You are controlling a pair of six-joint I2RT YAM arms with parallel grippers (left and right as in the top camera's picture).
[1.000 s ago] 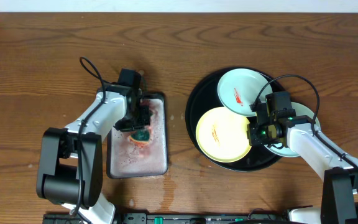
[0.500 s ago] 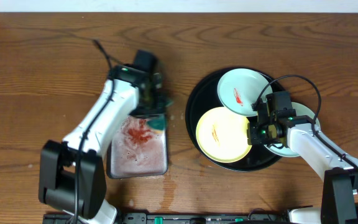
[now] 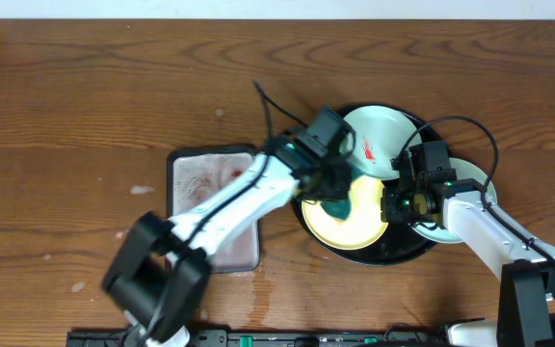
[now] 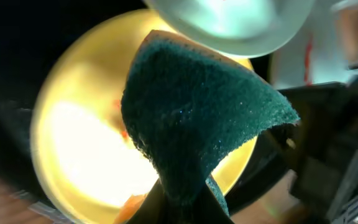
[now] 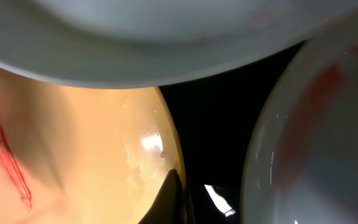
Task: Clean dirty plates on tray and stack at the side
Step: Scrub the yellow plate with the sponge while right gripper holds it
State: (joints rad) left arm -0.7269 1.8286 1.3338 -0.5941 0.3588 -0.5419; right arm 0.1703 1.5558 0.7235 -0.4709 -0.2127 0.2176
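Note:
The black tray holds three plates. The yellow plate, with a red smear, lies at its front left. My left gripper is shut on a dark green sponge and holds it over this plate. In the left wrist view the sponge hangs over the yellow plate. My right gripper pinches the yellow plate's right rim. A mint plate with a red smear lies at the back. The other mint plate lies partly under my right arm.
A rectangular grey metal tray with pink soapy water stands left of the black tray. Small wet spots lie on the wood tabletop around it. The black tray floor shows between the plates.
My left arm lifted the sponge out of the grey tray and swung right, to over the yellow plate. My right arm has not moved.

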